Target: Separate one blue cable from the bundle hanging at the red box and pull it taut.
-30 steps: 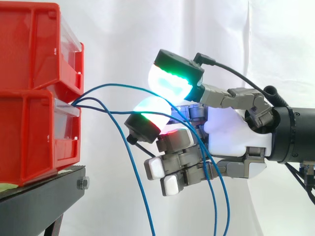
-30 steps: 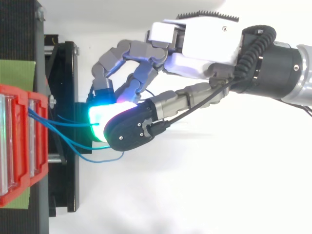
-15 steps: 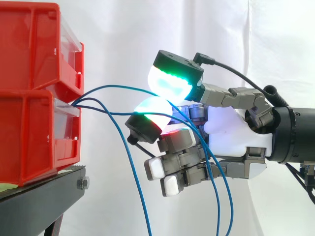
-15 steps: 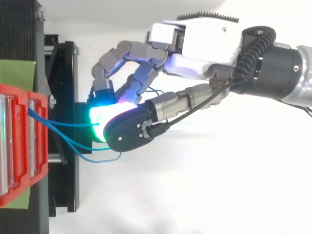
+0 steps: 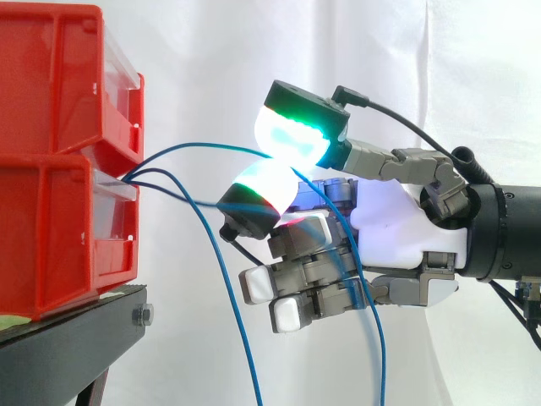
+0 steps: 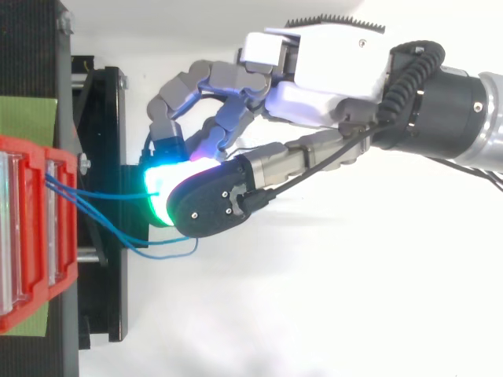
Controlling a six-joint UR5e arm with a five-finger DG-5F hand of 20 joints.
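The thin blue cable, arching right from the red plastic box, is pinched between the glowing pads of the clenched hand. It is judged light, limp and slippery, and best held mid-arch.

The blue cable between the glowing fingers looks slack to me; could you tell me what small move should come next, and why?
Probably draw the hand a little back from the red box. Its fingers seem closed on one blue cable, which arcs loosely up from the box, while the other cables hang free below.
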